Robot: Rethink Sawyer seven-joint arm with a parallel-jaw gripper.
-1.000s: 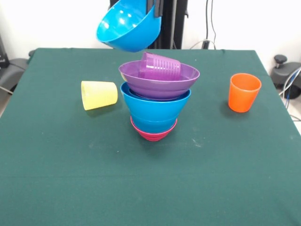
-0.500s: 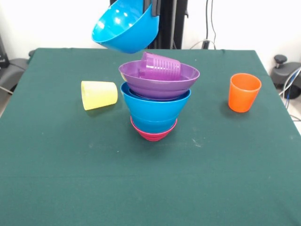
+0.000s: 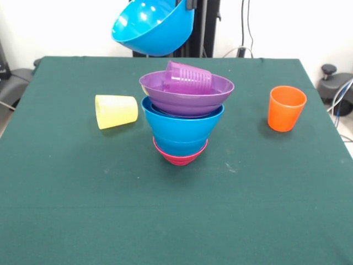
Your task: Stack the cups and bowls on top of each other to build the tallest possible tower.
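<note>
Table (image 3: 83,221): flat top under a dark green cloth, a few pale specks near the middle.

Directly on it:
- Magenta bowl (image 3: 180,157), upright, near the centre, serving as base of the tower (image 3: 183,118); its rim and outer side show beneath the blue bowls nested in it.
- Yellow cup (image 3: 115,111), translucent, lying on its side, left of the magenta bowl, apart from it.
- Orange cup (image 3: 286,108), opaque, standing upright, mouth up, well to the right of the magenta bowl.
</note>
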